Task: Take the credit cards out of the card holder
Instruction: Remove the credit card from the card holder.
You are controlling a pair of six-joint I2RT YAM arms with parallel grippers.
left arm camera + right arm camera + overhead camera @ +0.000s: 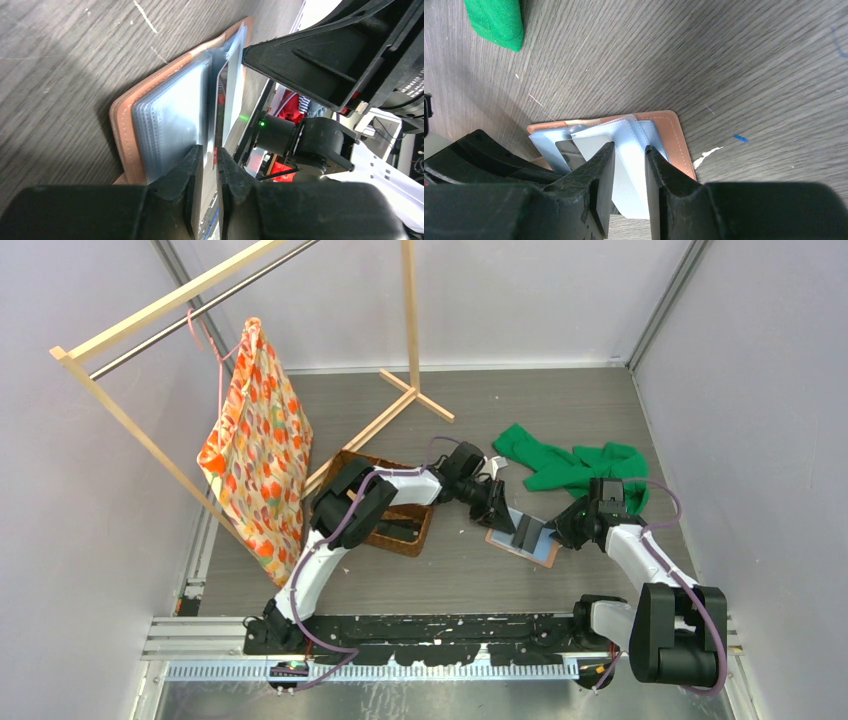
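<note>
Card holder (540, 552) lies open on the worktop (560, 400), centre-right of the top view, long axis upper-left to lower-right, between both arms. Right end effector (630, 150) rests part open on its sleeves. Left end effector (210, 152) sits at a slit over one sleeve edge; I can't tell if it's pinching.

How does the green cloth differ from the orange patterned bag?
The green cloth lies crumpled on the table; the patterned bag hangs from the clothes rack. The cloth is plain green; the bag is orange with multicoloured spots. Both are fabric, apart from the card holder.
</note>
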